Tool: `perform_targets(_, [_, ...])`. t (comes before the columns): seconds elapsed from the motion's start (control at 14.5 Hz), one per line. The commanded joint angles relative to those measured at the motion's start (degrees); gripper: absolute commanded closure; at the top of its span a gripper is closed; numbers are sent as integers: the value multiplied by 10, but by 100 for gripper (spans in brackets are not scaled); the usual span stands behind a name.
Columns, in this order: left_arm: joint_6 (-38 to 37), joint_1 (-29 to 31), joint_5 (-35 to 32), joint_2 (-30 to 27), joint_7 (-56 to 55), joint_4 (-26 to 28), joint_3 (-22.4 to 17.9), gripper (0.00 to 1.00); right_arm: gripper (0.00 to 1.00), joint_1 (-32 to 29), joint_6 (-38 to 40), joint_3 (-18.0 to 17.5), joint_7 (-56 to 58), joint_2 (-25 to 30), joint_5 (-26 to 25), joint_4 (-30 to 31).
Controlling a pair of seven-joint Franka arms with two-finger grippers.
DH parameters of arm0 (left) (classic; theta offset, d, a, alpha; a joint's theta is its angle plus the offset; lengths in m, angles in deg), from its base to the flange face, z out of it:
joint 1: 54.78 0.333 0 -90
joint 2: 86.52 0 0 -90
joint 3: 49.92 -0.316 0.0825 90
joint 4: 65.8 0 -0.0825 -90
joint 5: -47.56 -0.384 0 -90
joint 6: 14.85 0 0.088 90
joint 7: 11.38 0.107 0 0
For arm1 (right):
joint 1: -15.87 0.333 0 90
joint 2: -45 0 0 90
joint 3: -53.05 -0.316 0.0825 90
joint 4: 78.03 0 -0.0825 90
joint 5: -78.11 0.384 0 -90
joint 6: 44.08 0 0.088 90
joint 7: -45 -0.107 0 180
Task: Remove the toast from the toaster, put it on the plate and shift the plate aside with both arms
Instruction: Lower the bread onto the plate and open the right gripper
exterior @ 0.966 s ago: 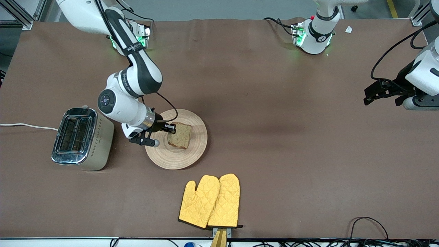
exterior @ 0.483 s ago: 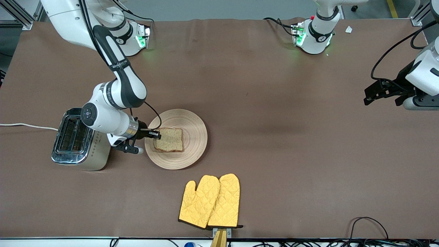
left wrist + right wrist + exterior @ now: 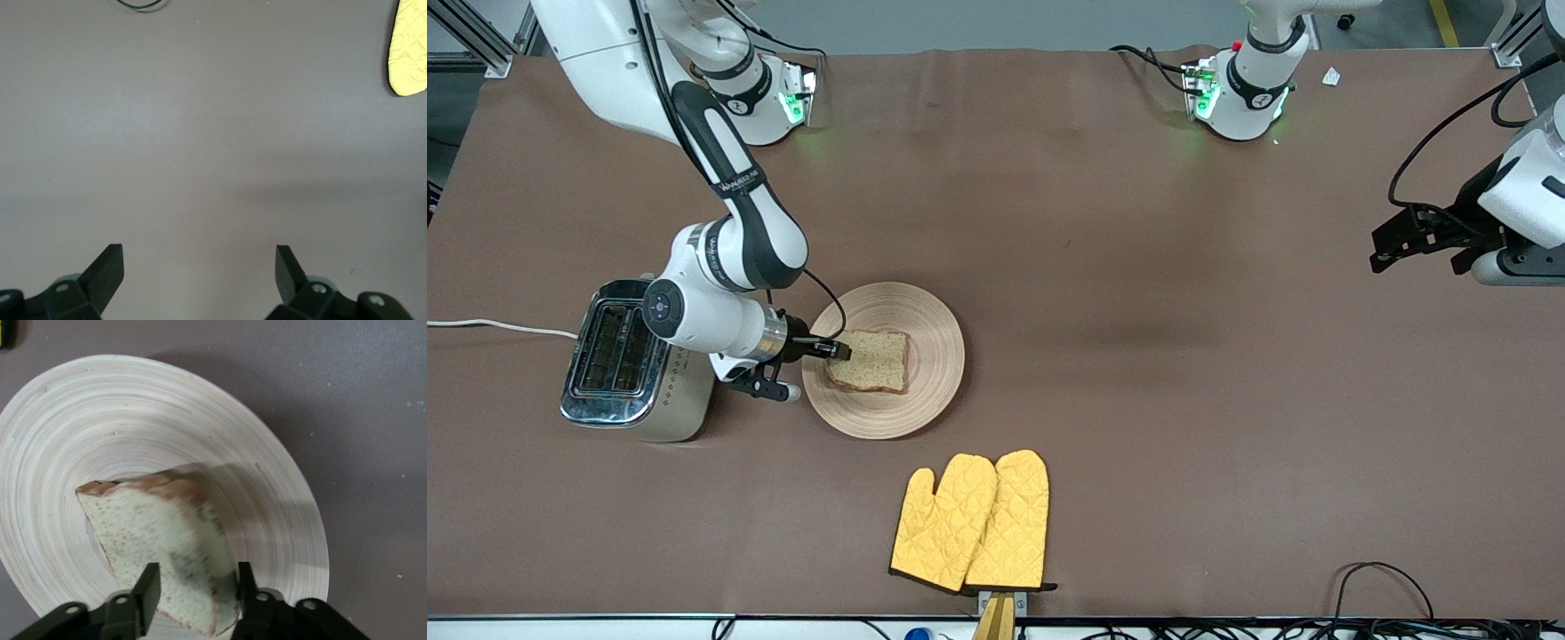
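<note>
front view: the plate sits on the brown table, just beside the toaster, which stands toward the right arm's end. the toast lies on the plate, on the half nearer the toaster. the right gripper is at the toast's edge on the toaster side, fingers letting go of that edge. a pair of yellow oven mitts lies nearer to the front camera than the plate, apart from it. the left gripper hangs over the table at the left arm's end; that arm waits.

left wrist view: the left gripper shows both fingers spread wide, nothing between them, bare table below. a corner of one oven mitt shows at the frame edge.

right wrist view: the right gripper has its two fingers opening around the near edge of the toast, one on each side. the far corner of the slice rests on the plate; the near edge looks lifted slightly.
</note>
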Motion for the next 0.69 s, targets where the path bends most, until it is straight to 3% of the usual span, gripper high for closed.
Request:
perform_targets(0.0, [-11, 2, -9, 1, 2, -9, 2, 0, 0, -10, 31, 0, 11, 16, 7, -10])
perform_targets(0.34, [-11, 2, -8, 1, 2, -9, 3, 0, 0, -9, 168, 35, 6, 47, -68, -84])
perform_targets(0.62, [-11, 2, -8, 1, 2, -9, 2, 0, 0, -11, 212, 55, 11, 116, -148, -88])
